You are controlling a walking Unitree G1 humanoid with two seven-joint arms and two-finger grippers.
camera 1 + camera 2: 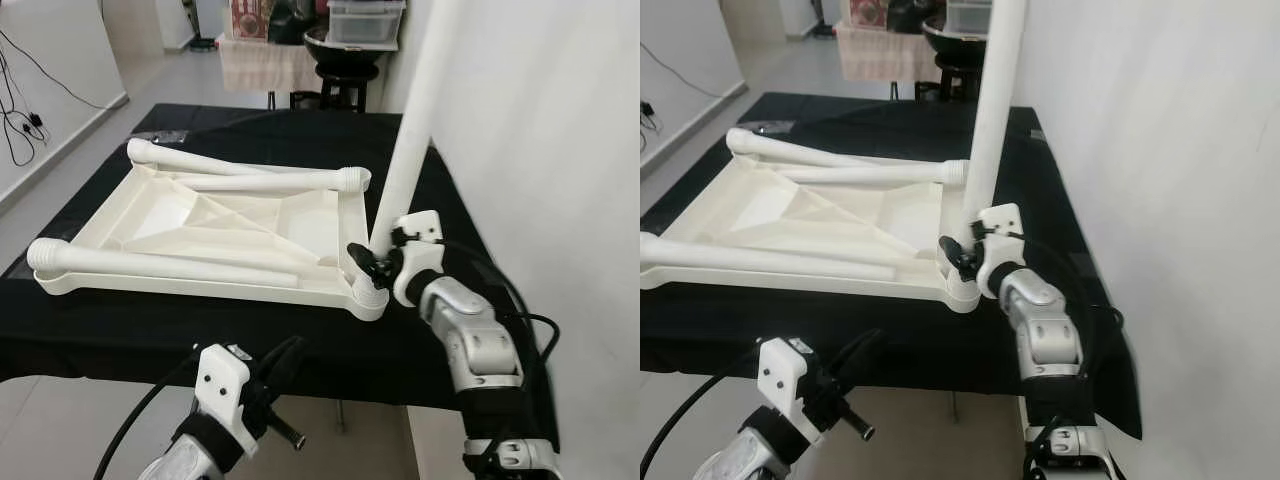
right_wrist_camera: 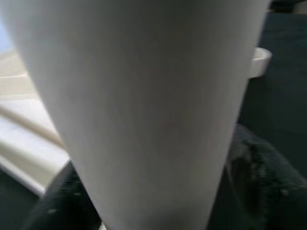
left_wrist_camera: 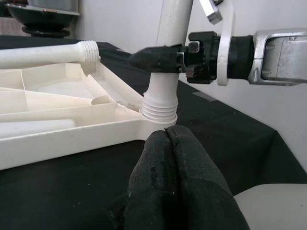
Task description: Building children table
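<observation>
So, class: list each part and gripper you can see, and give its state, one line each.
Tabletop: upside down on the black cloth.
Upright leg: standing in the near right corner socket.
Three loose legs: lying flat on the tabletop, unattached.
Right gripper: shut on the upright leg near its base.
Left gripper: shut, holding nothing, above the table edge.

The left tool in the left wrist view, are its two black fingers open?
No, the left tool has its black fingers pressed together, with no gap between them.
</observation>
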